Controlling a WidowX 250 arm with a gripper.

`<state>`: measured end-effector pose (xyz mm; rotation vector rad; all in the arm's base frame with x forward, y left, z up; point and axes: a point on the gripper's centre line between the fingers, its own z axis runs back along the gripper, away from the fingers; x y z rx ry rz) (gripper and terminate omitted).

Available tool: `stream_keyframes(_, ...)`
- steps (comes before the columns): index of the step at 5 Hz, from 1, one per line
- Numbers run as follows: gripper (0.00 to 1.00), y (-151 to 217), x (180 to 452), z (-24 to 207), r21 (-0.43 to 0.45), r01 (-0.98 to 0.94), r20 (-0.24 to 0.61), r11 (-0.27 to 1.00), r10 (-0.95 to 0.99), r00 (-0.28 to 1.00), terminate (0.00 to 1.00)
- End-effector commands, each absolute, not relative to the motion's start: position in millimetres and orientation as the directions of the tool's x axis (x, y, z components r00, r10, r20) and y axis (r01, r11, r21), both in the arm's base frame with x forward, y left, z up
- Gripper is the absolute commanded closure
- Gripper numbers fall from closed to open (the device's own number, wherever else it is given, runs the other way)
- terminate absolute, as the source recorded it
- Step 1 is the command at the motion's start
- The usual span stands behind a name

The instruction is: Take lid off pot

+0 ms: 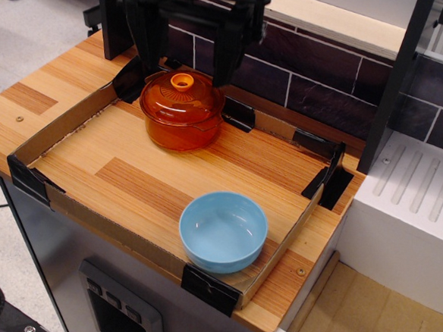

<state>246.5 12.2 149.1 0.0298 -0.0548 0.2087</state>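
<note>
Black and wide open, the end effector (188, 53) hangs just above the pot (180, 124), one finger (152, 32) on each side of the knob, gripping nothing. On the table (36, 92), a cardboard tray (53, 128) holds the pot near its back edge. Well in front sits a blue bowl (223, 231). Capping the pot is the lid (182, 99).

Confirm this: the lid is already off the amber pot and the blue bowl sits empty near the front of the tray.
Not right. In the observation.image view the lid sits on the pot, its knob under the gripper with its open jaws. The blue bowl does sit empty near the tray's front.
</note>
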Motion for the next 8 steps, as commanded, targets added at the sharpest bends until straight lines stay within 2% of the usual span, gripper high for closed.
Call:
stream_keyframes(1,0.00,62,276,143,-0.017,-0.224,0.148,0.974,0.224,0.963,0.00)
stream_keyframes(2,0.00,80,288,130,-0.004,-0.221,0.166,0.975,0.218,0.962,0.00)
stream_keyframes(5,0.00,96,323,101,0.024,-0.255,0.166,0.967,0.247,0.955,0.00)
stream_keyframes(8,0.00,96,336,80,0.046,-0.247,0.153,0.968,0.237,0.959,0.00)
